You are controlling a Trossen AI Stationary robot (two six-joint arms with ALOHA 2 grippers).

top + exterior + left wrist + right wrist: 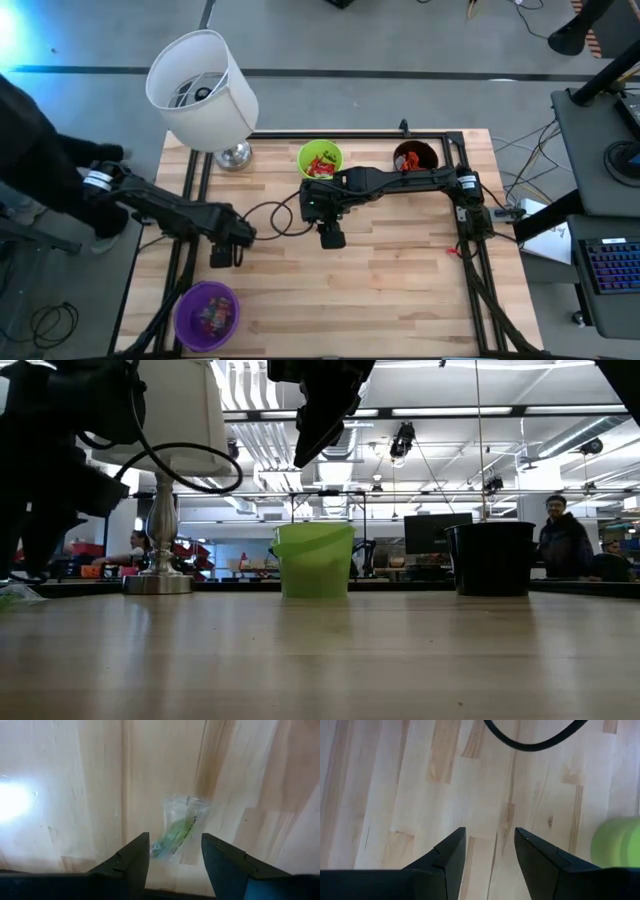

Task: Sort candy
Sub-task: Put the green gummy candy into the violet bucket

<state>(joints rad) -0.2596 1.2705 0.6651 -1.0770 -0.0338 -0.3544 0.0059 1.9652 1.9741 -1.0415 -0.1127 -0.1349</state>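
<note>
The left gripper (222, 258) is held low with parted fingers; the right gripper (331, 238) is raised, empty, fingers spread.

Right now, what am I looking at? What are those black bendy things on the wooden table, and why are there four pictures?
Those are two robot arms sorting candy. One camera looks straight down, one sits low at table height, and one rides on each arm's wrist. On the pale wooden table stand a lime-green plastic cup with red sweets, a black cup and a purple cup, plus a white-shaded lamp. The left gripper hangs open over a small clear-wrapped green candy. The right gripper is open above bare wood. Neither holds anything.
</note>
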